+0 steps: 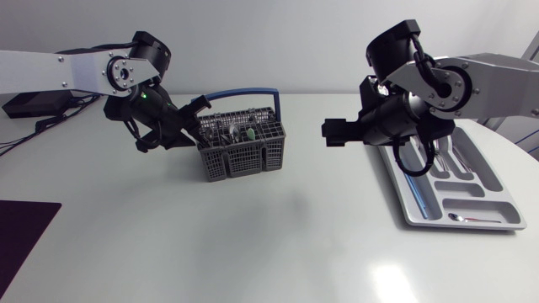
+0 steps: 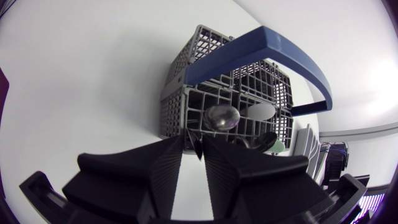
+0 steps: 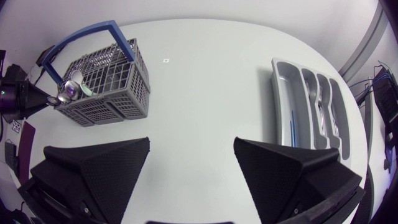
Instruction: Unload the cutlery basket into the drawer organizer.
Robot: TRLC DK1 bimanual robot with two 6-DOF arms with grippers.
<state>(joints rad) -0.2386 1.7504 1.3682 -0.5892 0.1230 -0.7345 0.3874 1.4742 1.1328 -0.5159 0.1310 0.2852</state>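
Observation:
The grey cutlery basket (image 1: 244,160) with its blue handle (image 1: 244,93) stands at the table's middle left. My left gripper (image 1: 200,114) is at its left rim. In the left wrist view the left gripper (image 2: 194,140) is shut on the thin handle of a steel spoon (image 2: 222,117), whose bowl sits just ahead of the fingertips over the basket (image 2: 180,106). More cutlery (image 2: 264,142) stands inside. My right gripper (image 1: 330,132) hangs open and empty between basket and grey drawer organizer (image 1: 413,202). From the right wrist view, the right gripper (image 3: 192,143) faces the table, with the basket (image 3: 106,102) and organizer (image 3: 280,106) ahead.
The organizer holds several pieces of cutlery (image 3: 323,106), and a spoon (image 1: 472,218) lies in its front slot. A dark mat (image 1: 21,236) lies at the front left corner. A black box with cables (image 1: 34,105) sits at the back left.

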